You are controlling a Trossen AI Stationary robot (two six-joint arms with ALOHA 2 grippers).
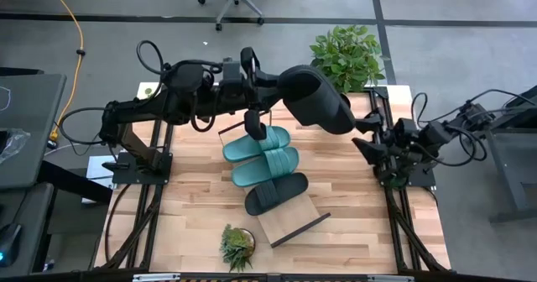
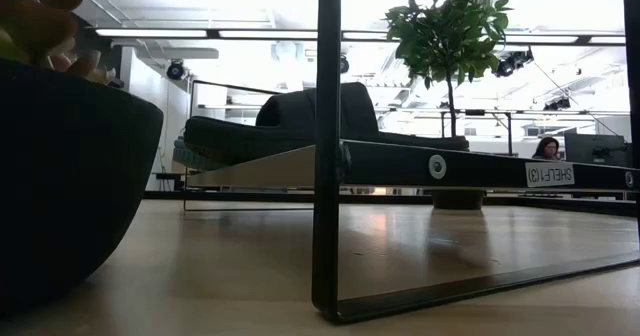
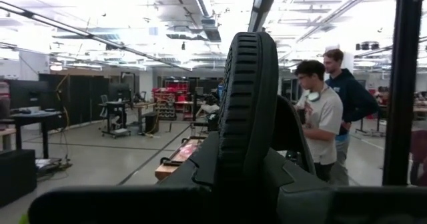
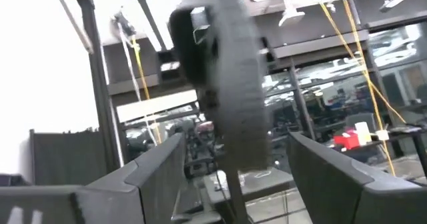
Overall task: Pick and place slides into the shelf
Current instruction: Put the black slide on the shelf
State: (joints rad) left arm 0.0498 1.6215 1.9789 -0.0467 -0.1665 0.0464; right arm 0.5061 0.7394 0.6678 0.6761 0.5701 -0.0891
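The left gripper (image 1: 270, 91) is pinching a black slide (image 1: 317, 97), holding it in the air above the far edge of the table (image 1: 193, 194), near the potted plant (image 1: 347, 54). On the shelf (image 1: 289, 219), which is lying slanted across the middle of the table, three slides are sitting side by side: two teal slides (image 1: 262, 156) and a second black slide (image 1: 275, 193) toward the near end. The right gripper (image 1: 367, 147) is waiting at the right edge of the table; I cannot tell how its fingers are standing. A small succulent pot (image 1: 237, 244) is sitting at the near edge.
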